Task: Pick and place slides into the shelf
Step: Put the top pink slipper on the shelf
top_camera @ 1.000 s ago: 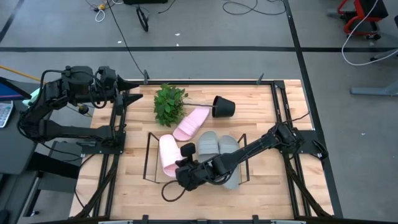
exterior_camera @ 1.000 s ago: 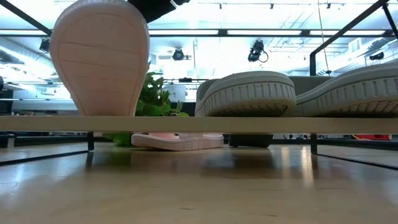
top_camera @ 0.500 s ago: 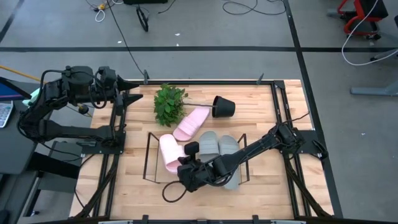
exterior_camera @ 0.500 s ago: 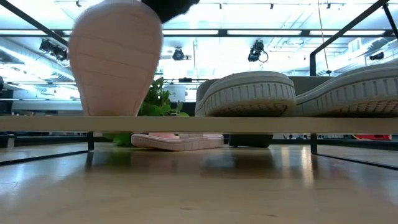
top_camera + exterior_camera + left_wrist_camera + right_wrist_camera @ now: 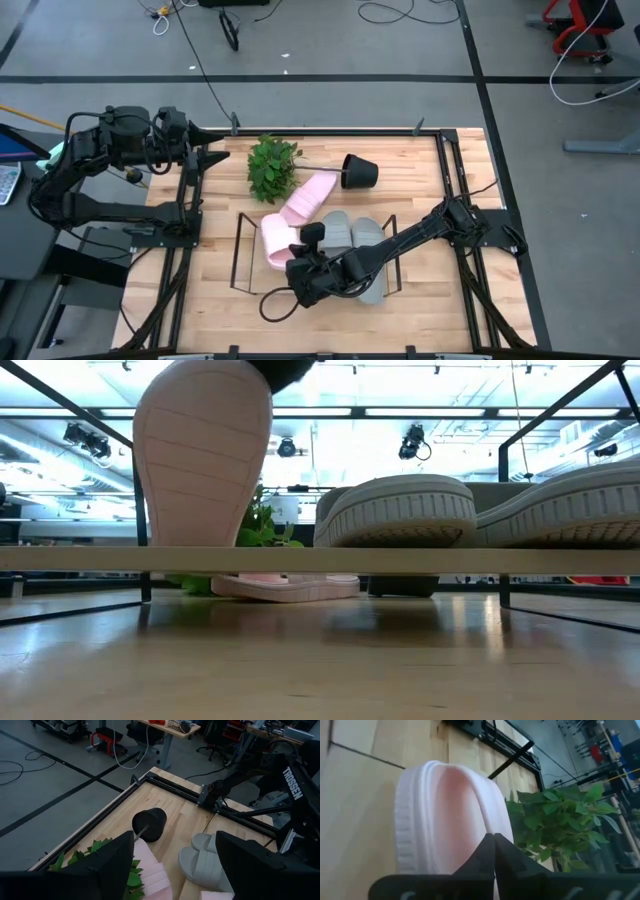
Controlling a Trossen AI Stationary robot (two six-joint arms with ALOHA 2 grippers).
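A light pink slide (image 5: 274, 240) stands on end over the left part of the black wire shelf (image 5: 239, 252), in my shut right gripper (image 5: 303, 243). In the low view its sole (image 5: 203, 455) faces the camera, tipped a little, and its lower end drops behind the shelf's front bar (image 5: 420, 559). Two grey-green slides (image 5: 335, 232) (image 5: 368, 236) lie side by side on the shelf to its right. The second pink slide (image 5: 308, 198) lies flat on the table beside the plant. My left gripper (image 5: 205, 152) hovers open at the far left corner. My right gripper (image 5: 494, 840) pinches the pink slide by the edge of its wide strap (image 5: 487, 815) between its two fingers, coming from the table's near side. The slide stands nearly upright in the hold, sole toward the near edge. Whether its lower end rests on the shelf is hidden by the front bar.
A green plant (image 5: 272, 167) lies tipped over on the far part of the table, with its black pot (image 5: 359, 171) beside it on its side. Black rails (image 5: 452, 190) frame the table. Bare wood lies near the shelf's front.
My right gripper has carried the pink slide along the shelf toward the table's right, closer to the grey-green slides. The slide has stayed standing on end and has tipped slightly. The grey-green slides and the second pink slide have not moved.
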